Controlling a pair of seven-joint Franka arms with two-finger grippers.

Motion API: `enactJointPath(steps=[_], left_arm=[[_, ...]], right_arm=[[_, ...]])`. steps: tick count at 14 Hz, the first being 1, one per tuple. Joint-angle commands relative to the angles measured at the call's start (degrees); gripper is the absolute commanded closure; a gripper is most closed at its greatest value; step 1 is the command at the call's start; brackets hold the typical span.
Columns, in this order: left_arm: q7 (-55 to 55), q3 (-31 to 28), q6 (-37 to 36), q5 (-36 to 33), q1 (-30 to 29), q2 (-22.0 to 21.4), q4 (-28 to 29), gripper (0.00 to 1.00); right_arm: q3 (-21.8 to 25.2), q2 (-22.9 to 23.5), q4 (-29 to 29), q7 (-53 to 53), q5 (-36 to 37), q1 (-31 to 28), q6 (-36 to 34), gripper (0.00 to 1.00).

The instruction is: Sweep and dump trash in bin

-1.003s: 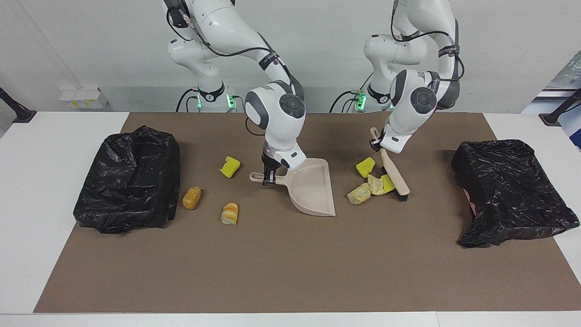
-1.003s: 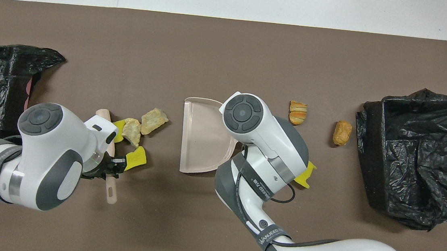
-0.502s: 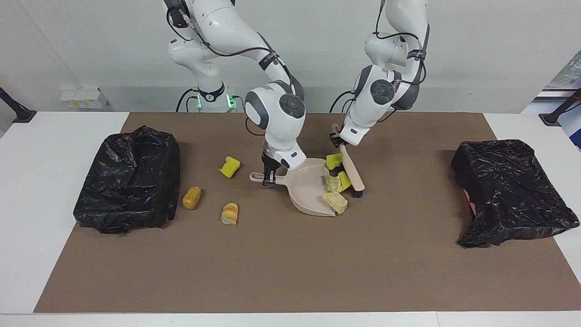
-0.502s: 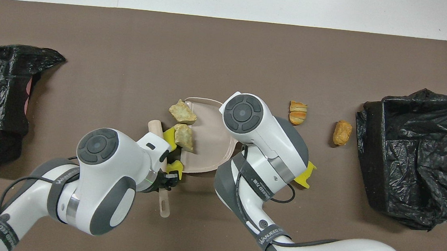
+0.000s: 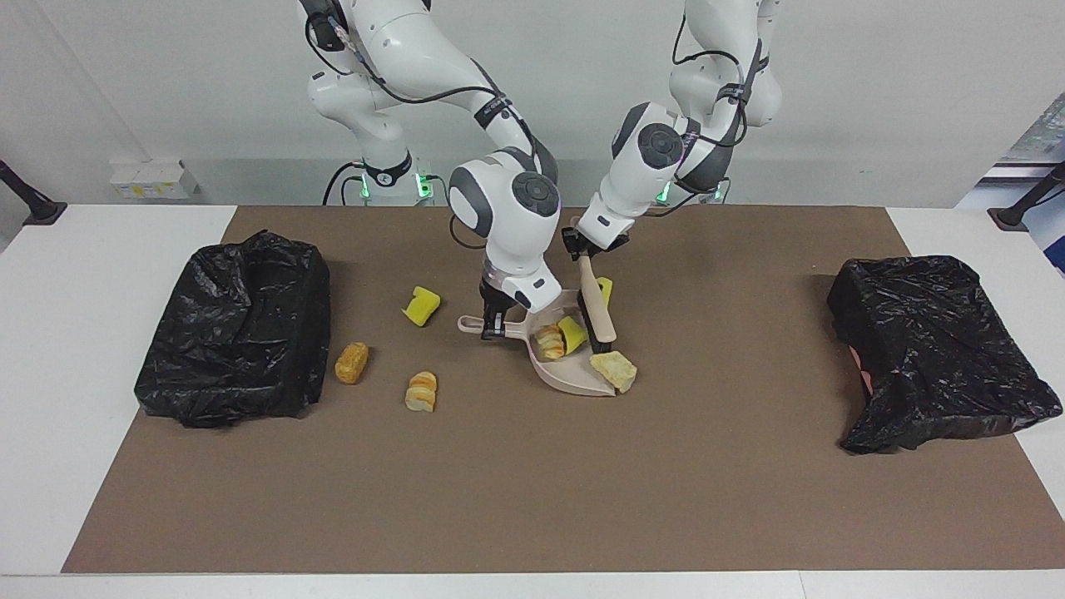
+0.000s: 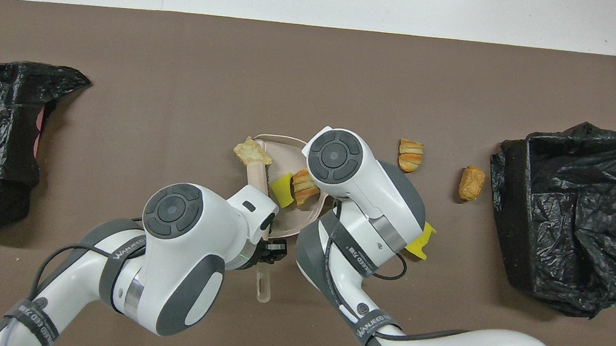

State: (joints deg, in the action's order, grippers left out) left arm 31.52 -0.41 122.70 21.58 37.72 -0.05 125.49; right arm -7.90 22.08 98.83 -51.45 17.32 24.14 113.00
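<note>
Beige dustpan holding two trash bits, right hand gripping it, left hand gripping brush

Two glossy white arms with grey joint caps, black cables looped outside, green lights glowing at the bases.
</note>
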Motion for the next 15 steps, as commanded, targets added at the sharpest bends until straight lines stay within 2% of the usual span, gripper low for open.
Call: enactJointPath(steps=[1, 4, 6, 9, 13, 15], left_arm=[[-0.4, -1.1, -4.3, 0.2, -2.5, -0.5, -3.8, 1.00], [-0.5, -1.1, -5.4, 0.0, -7.2, -3.0, -4.8, 1.00], [-0.8, -1.0, -5.6, -1.1, -9.2, -3.0, -4.8, 1.00], [-3.6, -1.0, -6.2, -7.1, -11.2, 0.6, -4.1, 1.00], [-10.4, -0.8, -4.4, -7.2, -10.7, 5.5, -3.9, 1.00], [-12.4, -0.3, -4.4, -7.2, -9.6, 5.5, -3.8, 1.00]], right_arm=[[-0.5, -1.4, 1.5, -0.9, 0.9, -0.4, -0.4, 1.00], [-0.5, -1.4, 1.5, -1.0, 1.1, -0.4, -0.5, 1.00], [-0.5, -1.4, 1.5, -0.9, 1.1, -0.4, -0.5, 1.00], [-0.5, -1.4, 1.5, -0.9, 1.1, -0.4, -0.4, 1.00], [-0.5, -1.4, 1.6, -0.9, 1.0, -0.5, -0.5, 1.00], [-0.6, -1.4, 1.6, -0.9, 0.9, -0.5, -0.6, 1.00]])
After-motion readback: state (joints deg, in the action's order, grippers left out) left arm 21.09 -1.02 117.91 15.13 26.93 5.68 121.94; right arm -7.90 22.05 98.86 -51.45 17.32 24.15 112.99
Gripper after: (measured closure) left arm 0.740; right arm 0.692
